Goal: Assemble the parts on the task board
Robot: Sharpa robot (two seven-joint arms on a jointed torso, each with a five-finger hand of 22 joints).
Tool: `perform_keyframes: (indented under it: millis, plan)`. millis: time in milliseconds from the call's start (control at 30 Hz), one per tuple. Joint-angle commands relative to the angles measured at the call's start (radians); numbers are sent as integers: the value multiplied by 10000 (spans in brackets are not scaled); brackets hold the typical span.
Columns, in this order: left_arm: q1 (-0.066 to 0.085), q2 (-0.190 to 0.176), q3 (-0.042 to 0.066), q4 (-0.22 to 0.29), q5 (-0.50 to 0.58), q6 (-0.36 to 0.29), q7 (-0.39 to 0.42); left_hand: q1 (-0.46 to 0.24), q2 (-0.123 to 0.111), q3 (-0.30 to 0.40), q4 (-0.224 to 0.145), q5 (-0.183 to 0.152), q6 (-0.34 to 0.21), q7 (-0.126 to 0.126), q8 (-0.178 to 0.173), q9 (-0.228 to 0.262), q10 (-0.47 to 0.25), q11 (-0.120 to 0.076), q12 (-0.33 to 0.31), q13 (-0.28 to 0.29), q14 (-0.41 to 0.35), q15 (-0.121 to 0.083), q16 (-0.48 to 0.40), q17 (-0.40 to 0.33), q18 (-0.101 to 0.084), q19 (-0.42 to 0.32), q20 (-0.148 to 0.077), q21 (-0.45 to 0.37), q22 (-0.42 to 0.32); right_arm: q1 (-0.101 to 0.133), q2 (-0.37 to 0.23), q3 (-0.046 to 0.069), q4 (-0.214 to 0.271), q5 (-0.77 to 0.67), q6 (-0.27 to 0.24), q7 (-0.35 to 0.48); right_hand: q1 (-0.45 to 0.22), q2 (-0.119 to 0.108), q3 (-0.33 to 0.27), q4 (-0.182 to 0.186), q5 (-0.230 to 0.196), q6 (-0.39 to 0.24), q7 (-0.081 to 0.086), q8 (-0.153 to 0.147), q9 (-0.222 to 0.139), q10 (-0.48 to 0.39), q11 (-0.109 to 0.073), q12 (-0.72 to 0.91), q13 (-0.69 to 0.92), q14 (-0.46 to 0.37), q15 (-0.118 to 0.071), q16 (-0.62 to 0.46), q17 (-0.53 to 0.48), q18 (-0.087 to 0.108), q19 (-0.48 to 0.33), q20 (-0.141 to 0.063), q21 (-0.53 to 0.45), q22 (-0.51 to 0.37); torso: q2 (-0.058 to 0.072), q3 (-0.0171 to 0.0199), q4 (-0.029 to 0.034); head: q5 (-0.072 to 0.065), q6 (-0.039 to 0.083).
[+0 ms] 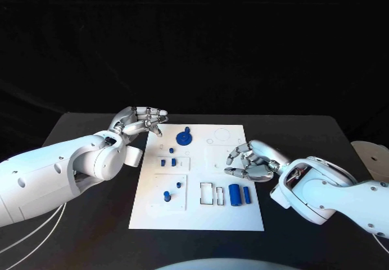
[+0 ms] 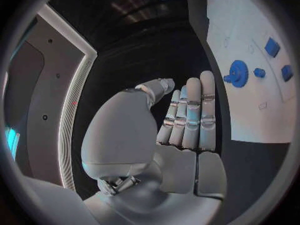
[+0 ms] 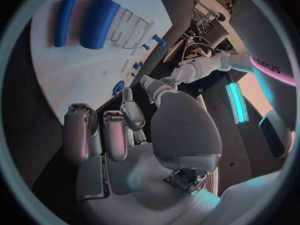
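The white task board [image 1: 198, 216] lies mid-table. On it a blue gear [image 1: 185, 136] stands near the far edge, two small blue pegs [image 1: 168, 162] sit in a slot, another peg [image 1: 167, 196] stands lower left, and a thick blue cylinder [image 1: 234, 194] lies beside a thinner one [image 1: 246, 194]. My left hand [image 1: 144, 121] hovers off the board's far left corner with fingers extended and nothing in it; the left wrist view shows the fingers [image 2: 194, 115] straight beside the gear [image 2: 237, 74]. My right hand [image 1: 251, 160] hangs over the board's right side, fingers curled in, holding nothing I can see.
A pale round disc [image 1: 372, 154] sits at the table's right edge. Outlined empty slots [image 1: 212, 194] lie left of the cylinders. The black table [image 1: 89, 135] surrounds the board on all sides.
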Motion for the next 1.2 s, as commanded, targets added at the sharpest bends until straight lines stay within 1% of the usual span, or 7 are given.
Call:
perform_keyframes:
  millis: [33, 333, 467, 633, 800, 1000, 1200]
  plan:
    - [0, -16, -14, 50, 181, 290, 549, -134, -43, -99, 18, -3, -97, -7, -8, -11, -71, -2, 53, 15, -64, 0, 41, -18, 60, -7, 86, -76, -29, -134, -321, -33, 197, 109, 382, -879, -229, -142, -285, 208, 168, -82, -10, 149, 118, 84, 5, 216, 282, 653, 45, 109, 403, -183, 314, 23, 143, 2015, -65, -5, -88, -176, -47]
    - [-8, -67, -44, 110, 222, 345, 691, -177, -63, -144, 47, -1, -111, -10, -8, -14, -94, -2, 72, 16, -73, 7, 48, -20, 60, -10, 96, -105, -49, -619, -743, -81, 496, -1842, 226, -2179, -503, -267, -793, 726, 336, -80, -81, 344, 256, 255, -48, 506, 688, 717, 6, 265, 774, -226, 403, -4, 357, 2104, -117, -41, -164, -215, -159]
    - [-10, -84, -48, 125, 229, 347, 705, -177, -63, -144, 47, -1, -111, -10, -8, -14, -94, -2, 72, 16, -73, 7, 48, -20, 60, -10, 96, -105, -49, -797, -676, -93, 577, -2374, 220, -2574, -560, -295, -983, 918, 366, -74, -99, 387, 283, 290, -62, 550, 767, 723, -5, 289, 827, -232, 415, -15, 384, 2119, -118, -53, -142, -206, -169]
    - [-12, -99, -51, 127, 232, 352, 702, -193, -62, -176, 68, 6, -118, -13, -4, -16, -116, -2, 101, 20, -80, 8, 58, -23, 63, -6, 102, -136, -72, -897, -578, -101, 596, -2763, 221, -2846, -564, -302, -1066, 998, 374, -62, -110, 411, 296, 322, -70, 587, 823, 729, -11, 304, 864, -237, 424, -20, 406, 2128, -116, -52, -131, -195, -183]
    - [-14, -111, -53, 127, 234, 363, 683, -193, -62, -176, 68, 6, -118, -13, -4, -16, -116, -2, 101, 20, -80, 8, 58, -23, 63, -6, 102, -136, -72, -985, -463, -107, 527, -3036, 270, -3040, -557, -303, -1119, 1050, 379, -45, -119, 431, 306, 338, -78, 605, 851, 732, -16, 312, 884, -241, 431, -24, 423, 2134, -110, -55, -152, -175, -183]
    - [-17, -121, -56, 128, 235, 381, 670, -193, -62, -176, 68, 6, -118, -13, -4, -16, -116, -2, 101, 20, -80, 8, 58, -23, 63, -6, 102, -136, -72, -1127, -283, -111, 416, -3220, 332, -3167, -546, -302, -1180, 1109, 382, -24, -129, 454, 316, 351, -86, 618, 876, 735, -22, 320, 903, -240, 430, -29, 419, 2135, -110, -36, -139, -151, -199]
    - [-19, -137, -58, 133, 235, 388, 639, -193, -62, -176, 68, 6, -118, -13, -4, -16, -116, -2, 101, 20, -80, 8, 58, -23, 63, -6, 102, -136, -72, -1228, -70, -112, 342, -3302, 415, -3234, -542, -301, -1221, 1150, 382, -18, -133, 465, 321, 354, -90, 620, 885, 734, -26, 321, 904, -240, 430, -32, 418, 2136, -98, -34, -143, -53, -230]
